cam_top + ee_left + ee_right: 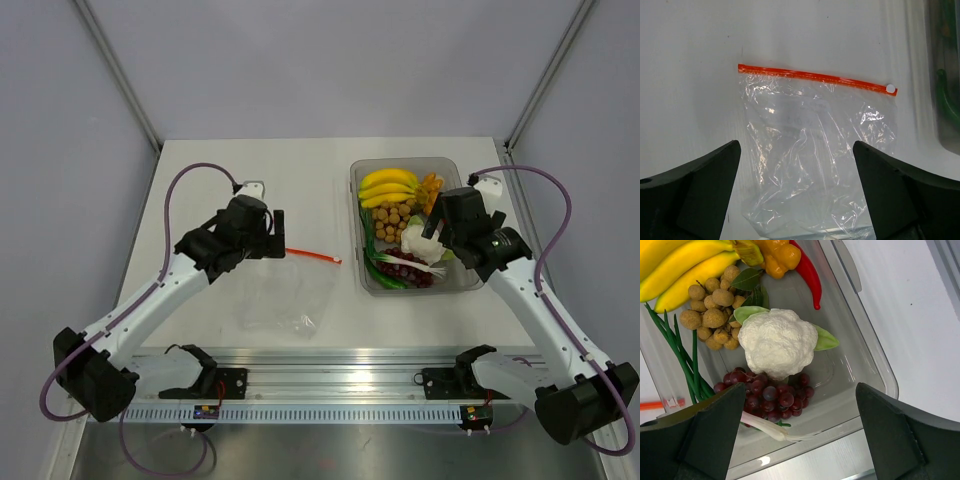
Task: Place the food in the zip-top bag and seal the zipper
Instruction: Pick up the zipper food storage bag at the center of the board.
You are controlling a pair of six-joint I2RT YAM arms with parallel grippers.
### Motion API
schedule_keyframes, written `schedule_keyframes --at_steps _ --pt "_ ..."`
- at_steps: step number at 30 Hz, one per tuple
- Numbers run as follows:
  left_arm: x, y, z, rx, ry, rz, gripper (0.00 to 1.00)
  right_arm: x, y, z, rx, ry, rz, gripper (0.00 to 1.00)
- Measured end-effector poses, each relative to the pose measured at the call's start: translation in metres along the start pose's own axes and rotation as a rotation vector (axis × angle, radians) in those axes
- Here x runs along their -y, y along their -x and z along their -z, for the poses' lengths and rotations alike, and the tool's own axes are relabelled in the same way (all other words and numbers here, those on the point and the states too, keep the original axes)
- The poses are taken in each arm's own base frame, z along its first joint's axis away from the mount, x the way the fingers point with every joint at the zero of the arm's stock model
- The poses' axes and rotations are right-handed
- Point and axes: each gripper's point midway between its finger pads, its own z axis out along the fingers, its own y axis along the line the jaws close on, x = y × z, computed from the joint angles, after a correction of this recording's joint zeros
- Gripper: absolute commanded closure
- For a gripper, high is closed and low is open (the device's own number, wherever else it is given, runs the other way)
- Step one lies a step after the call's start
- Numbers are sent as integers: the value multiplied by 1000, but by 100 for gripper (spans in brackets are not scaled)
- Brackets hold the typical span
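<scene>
White bench (300, 170); limp, slippery bag (810, 160) left of tub (356, 215), probably best held by its stiffer zipper (815, 76). Left pincer (795, 145), right pincer (801, 387) gape empty.

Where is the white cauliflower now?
In the right wrist view, the white cauliflower lies in the clear tub on the right side, between the brown ball cluster and the dark grapes.

Zip-top bag (805, 165) bottom past the left wrist view's edge; bananas (690, 271) partly off-frame.
</scene>
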Motion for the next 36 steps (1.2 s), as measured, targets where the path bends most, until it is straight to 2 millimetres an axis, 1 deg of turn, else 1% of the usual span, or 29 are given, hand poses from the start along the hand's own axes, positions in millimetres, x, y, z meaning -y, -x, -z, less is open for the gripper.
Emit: schedule_keyframes --at_steps 2,8,10,11,14,19,22,25,27,29,32,34,36 --pt "-1 -6 -6 -34 18 -4 1 0 -1 -1 2 0 -2 1" --pt "0 -15 -21 -118 69 -11 1 2 -6 -3 -2 1 1 1" --pt "0 -19 -25 -135 76 -6 3 1 -8 -3 -8 12 3 0" --pt "0 -22 -27 -149 83 -1 6 -1 -10 -3 -11 22 4 1" --pt "3 -27 -35 -180 103 13 8 -4 -15 -3 -24 44 4 0" --pt "20 -47 -57 -270 140 6 10 -8 -16 -2 -30 73 -1 1" --pt "37 -61 -70 -326 154 -19 14 -8 -15 0 -26 78 -4 0" --pt "56 -65 -82 -344 153 -18 19 -8 -15 2 -24 87 -8 0" --pt "62 -67 -89 -353 160 -4 22 -9 -15 3 -26 95 -9 1" --pt "61 -69 -92 -359 176 13 22 -10 -16 3 -29 102 -9 1" --pt "54 -72 -91 -359 221 39 19 -10 -17 4 -31 104 -9 1" --pt "46 -74 -89 -347 248 59 19 -10 -18 4 -32 106 -7 1" --pt "33 -83 -81 -348 279 67 18 -13 -21 4 -47 128 5 0"
